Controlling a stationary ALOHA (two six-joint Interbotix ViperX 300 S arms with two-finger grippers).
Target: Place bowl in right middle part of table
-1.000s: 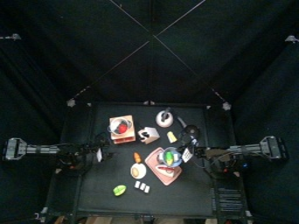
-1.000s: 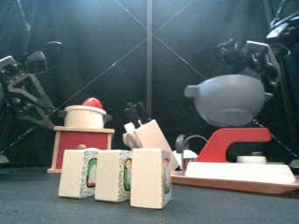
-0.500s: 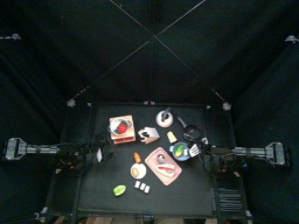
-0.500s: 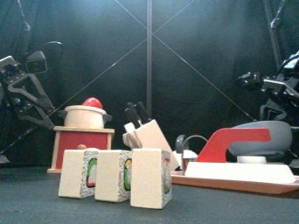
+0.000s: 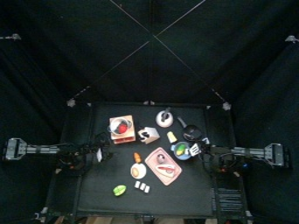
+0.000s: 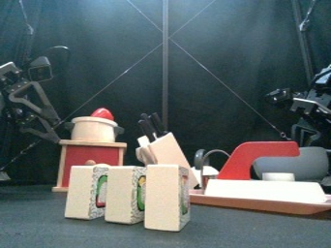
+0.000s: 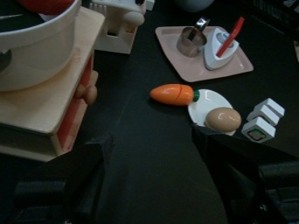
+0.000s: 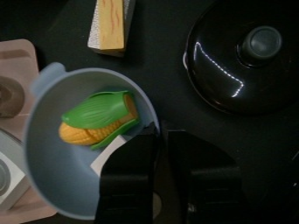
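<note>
right gripper (image 8: 149, 166) at bowl (image 8: 70, 149) rim, jaws parted

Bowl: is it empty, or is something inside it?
Not empty. The right wrist view shows the bowl holding a green and yellow-orange toy food piece, lying against its inner wall.

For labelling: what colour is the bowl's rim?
Pale blue-grey bowl, clearest in the right wrist view.

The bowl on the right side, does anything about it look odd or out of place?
The bowl isn't empty: a green and yellow corn-like toy lies inside, and it sits close beside the pink tray. It stands upright, nothing spilled.
</note>
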